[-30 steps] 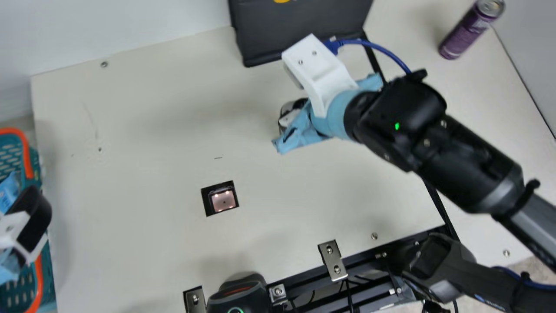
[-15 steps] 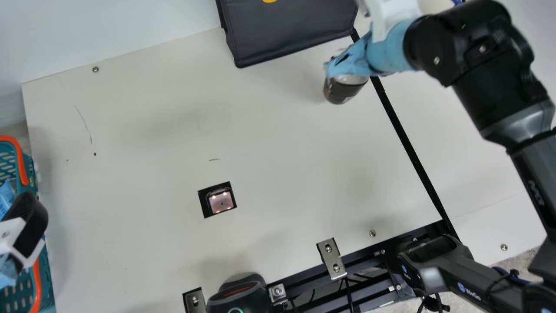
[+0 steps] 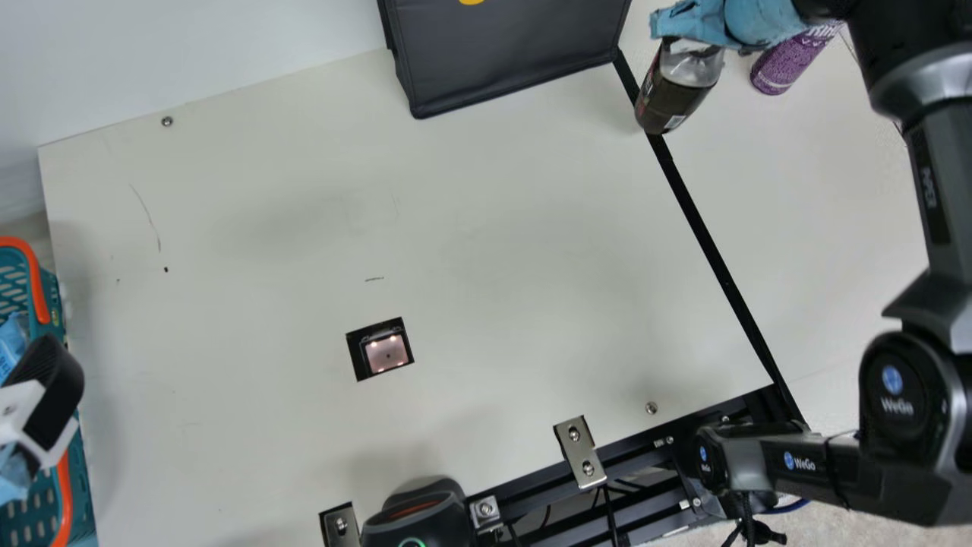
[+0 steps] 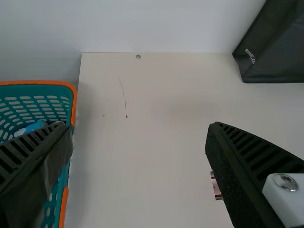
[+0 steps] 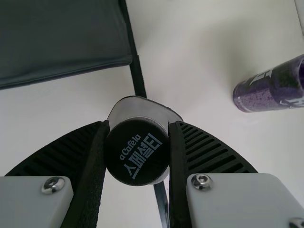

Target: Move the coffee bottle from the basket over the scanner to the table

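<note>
At the top right of the main view my right gripper [image 3: 687, 26] has the coffee bottle [image 3: 672, 95] hanging below it, over the black strip. In the right wrist view the fingers of my right gripper [image 5: 137, 152] press both sides of the bottle's black cap [image 5: 135, 159]. My left gripper [image 3: 45, 403] is at the main view's left edge, above the basket [image 3: 64, 486]. The left wrist view has my left gripper [image 4: 137, 175] spread wide with nothing between its fingers. The scanner window [image 3: 386, 353] lies in the table.
A black bag [image 3: 509, 53] stands at the table's back. The purple can [image 3: 790, 64] is upright on the right-hand table [image 3: 820, 228], near the bottle. A handheld scanner [image 3: 418, 516] and metal brackets [image 3: 581, 452] line the front edge.
My right gripper has carried the bottle from mid-table toward the upper right, onto the strip beside the purple can. The camera shifted slightly at first. My left arm has kept still.
</note>
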Tool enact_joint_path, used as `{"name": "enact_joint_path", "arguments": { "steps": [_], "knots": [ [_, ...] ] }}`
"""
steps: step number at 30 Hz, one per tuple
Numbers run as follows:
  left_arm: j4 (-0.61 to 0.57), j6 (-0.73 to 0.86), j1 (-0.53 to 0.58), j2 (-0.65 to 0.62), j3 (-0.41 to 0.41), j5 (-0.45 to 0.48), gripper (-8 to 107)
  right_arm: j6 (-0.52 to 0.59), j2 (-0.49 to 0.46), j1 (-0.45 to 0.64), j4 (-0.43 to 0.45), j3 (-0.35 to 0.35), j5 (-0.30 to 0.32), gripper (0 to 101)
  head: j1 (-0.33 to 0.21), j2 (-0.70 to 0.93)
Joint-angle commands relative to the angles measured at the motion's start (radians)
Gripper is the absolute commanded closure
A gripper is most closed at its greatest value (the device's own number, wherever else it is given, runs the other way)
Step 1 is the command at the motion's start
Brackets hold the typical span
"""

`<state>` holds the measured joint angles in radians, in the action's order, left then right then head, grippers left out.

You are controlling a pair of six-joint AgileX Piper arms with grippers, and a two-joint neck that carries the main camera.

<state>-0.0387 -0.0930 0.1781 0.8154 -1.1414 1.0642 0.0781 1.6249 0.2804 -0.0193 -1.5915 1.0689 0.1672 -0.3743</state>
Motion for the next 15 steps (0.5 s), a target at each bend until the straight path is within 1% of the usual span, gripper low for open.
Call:
{"name": "enact_joint_path", "arguments": {
  "steps": [1,9,15],
  "knots": [
    [0.0,0.0,0.0,0.0,0.0,0.0,9,-0.003,0.054,0.006,0.003,-0.057,0.015,101,-0.029,-0.002],
    [0.0,0.0,0.0,0.0,0.0,0.0,9,-0.004,0.189,0.04,0.014,-0.193,0.059,101,-0.029,-0.002],
    [0.0,0.0,0.0,0.0,0.0,0.0,9,0.001,0.262,0.07,0.006,-0.266,0.08,101,-0.029,-0.002]
  ]
}}
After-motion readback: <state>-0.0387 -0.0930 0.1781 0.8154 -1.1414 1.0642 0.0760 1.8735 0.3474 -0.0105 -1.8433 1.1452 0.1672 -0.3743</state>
